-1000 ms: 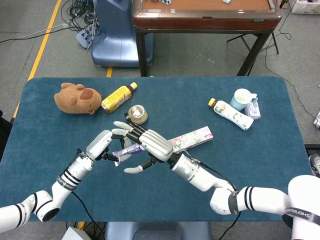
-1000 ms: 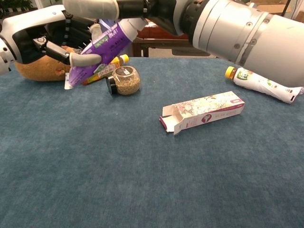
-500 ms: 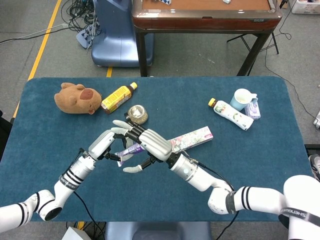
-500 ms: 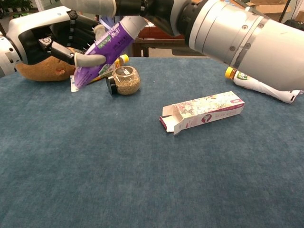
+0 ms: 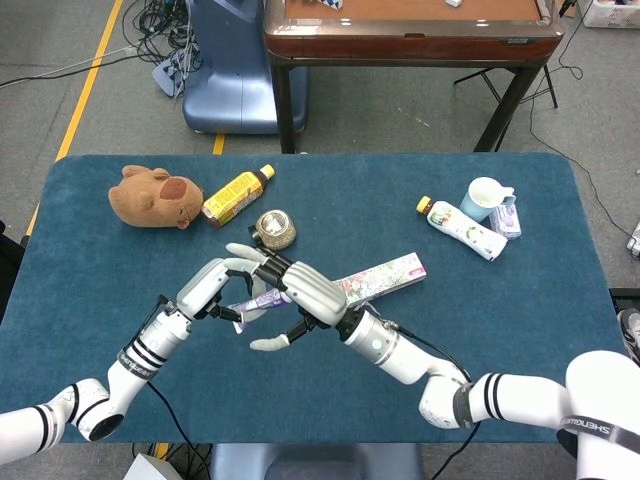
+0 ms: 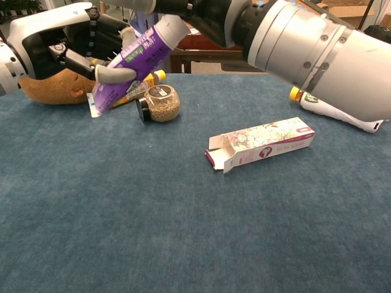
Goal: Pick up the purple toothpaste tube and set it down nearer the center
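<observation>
Blue felt desk point(image 6: 183, 244): handover in air.
Left robot hand point(image 6: 67, 46) and right robot hand point(image 5: 300, 290) both grip slanted purple plastic toothpaste tube point(image 6: 131, 64).

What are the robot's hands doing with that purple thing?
Both are on the purple toothpaste tube, which is lifted off the blue table. The left robot hand grips its lower end and the right robot hand is at its upper end. A flowery box lies nearby. The tube is not yet set down.
</observation>
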Motion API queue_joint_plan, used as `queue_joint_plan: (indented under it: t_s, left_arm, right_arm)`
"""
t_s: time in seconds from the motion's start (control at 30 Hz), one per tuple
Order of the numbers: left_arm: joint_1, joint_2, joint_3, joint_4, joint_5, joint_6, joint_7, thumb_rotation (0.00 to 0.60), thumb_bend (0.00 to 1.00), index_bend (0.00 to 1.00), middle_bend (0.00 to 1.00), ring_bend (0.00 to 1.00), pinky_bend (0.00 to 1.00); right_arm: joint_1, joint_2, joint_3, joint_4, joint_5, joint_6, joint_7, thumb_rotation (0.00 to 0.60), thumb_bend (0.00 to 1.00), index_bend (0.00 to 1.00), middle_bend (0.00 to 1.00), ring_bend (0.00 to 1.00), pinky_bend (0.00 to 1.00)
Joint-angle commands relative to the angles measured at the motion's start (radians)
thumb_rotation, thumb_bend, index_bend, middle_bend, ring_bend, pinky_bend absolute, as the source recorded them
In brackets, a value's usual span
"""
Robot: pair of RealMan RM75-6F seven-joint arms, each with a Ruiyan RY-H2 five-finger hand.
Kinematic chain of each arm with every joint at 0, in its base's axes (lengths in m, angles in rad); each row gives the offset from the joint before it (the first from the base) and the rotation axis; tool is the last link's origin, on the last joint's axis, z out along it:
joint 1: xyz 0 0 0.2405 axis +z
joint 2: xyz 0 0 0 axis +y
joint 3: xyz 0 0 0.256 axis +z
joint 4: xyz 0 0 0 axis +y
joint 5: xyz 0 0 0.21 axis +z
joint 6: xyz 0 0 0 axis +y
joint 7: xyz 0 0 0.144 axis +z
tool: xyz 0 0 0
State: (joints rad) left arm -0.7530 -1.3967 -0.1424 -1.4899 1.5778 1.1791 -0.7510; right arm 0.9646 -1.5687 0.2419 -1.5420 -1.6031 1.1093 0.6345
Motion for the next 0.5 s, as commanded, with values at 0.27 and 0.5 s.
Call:
queue_joint_plan:
  t_s: [0.27, 0.5]
  left_arm:
    - [0.010, 0.019, 0.041, 0.034, 0.037, 0.000, 0.024, 0.600, 0.43, 0.63, 0.73, 0.56, 0.47]
    - [-0.006, 0.014, 0.086, 0.125, 0.059, -0.061, 0.103, 0.600, 0.43, 0.62, 0.71, 0.54, 0.46]
  right_arm:
    - [-0.043, 0.103, -0.014, -0.067, -0.037, 0.061, -0.056, 0.370, 0.00, 0.00, 0.00, 0.00, 0.00]
    - [-0.078, 0.213, -0.030, -0.116, -0.022, 0.048, -0.181, 0.369, 0.00, 0.00, 0.00, 0.00, 0.00]
